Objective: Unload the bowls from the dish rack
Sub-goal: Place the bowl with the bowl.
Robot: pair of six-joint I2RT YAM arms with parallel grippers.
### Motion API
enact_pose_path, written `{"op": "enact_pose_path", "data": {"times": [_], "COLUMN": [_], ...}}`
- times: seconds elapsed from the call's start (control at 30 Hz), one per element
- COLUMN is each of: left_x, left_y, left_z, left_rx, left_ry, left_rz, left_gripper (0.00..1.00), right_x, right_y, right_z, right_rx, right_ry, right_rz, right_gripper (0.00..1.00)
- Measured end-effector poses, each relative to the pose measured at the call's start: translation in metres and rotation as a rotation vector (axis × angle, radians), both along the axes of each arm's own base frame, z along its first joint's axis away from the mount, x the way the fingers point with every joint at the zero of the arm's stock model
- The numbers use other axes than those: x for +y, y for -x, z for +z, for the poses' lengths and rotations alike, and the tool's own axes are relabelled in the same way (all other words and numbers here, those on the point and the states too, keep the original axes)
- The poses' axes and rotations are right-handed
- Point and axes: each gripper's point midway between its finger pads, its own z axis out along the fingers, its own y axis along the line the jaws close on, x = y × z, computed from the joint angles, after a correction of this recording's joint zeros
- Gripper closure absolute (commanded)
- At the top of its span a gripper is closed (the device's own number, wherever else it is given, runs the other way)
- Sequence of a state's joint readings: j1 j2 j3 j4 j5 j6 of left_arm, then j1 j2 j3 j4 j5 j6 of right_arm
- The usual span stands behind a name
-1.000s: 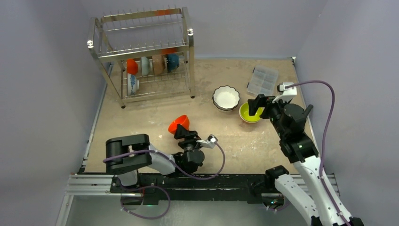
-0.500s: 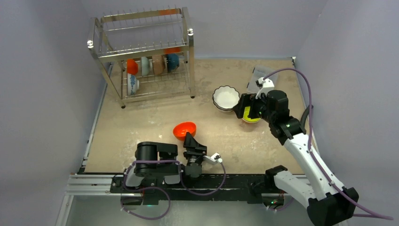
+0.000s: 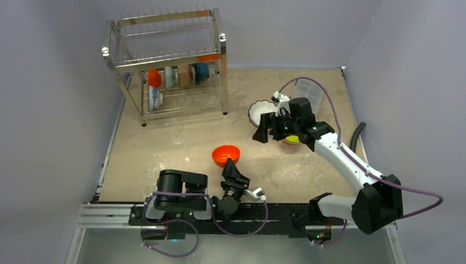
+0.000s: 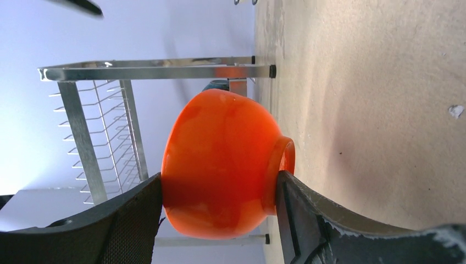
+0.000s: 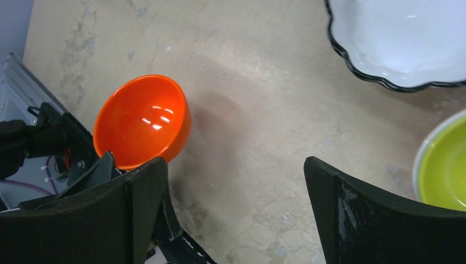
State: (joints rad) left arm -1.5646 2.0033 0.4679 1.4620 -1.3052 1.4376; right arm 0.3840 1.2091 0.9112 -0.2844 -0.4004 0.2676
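Gripping the orange bowl (image 3: pixel 226 154) is the left claw (image 4: pixel 218 184); the right claw (image 5: pixel 235 165) stands open, empty. The white bowl (image 5: pixel 406 38) and yellow-green bowl (image 5: pixel 445 165) are out; several wait in the dish rack (image 3: pixel 167 59).

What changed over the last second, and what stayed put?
The left tool, still gripping the orange bowl, carried it rightward and nearer. The right tool, open, swung left away from the yellow-green bowl. The dish rack, its bowls and the white bowl stayed.
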Motion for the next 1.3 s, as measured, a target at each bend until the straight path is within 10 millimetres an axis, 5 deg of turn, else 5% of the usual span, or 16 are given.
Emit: {"op": "enact_pose_path", "data": {"times": [0.33, 0.87, 1.07, 1.3], "left_x": [-0.011, -0.015, -0.016, -0.026], "left_y": [0.004, 0.005, 0.005, 0.011], "left_z": [0.005, 0.004, 0.004, 0.003], "left_rx": [-0.010, -0.017, -0.016, -0.017], "left_ry": [-0.016, -0.038, -0.039, -0.046], "left_rz": [-0.034, -0.039, -0.041, -0.096], "left_gripper": [1.00, 1.00, 1.00, 1.00], "right_x": [0.057, 0.099, 0.107, 0.114], "right_y": [0.008, 0.027, 0.041, 0.045], "right_z": [-0.017, -0.079, -0.096, -0.098], "right_rx": [0.054, 0.228, 0.280, 0.306], "right_ry": [0.037, 0.179, 0.210, 0.202], "right_rz": [0.194, 0.398, 0.469, 0.489], "right_gripper": [0.04, 0.25, 0.47, 1.00]}}
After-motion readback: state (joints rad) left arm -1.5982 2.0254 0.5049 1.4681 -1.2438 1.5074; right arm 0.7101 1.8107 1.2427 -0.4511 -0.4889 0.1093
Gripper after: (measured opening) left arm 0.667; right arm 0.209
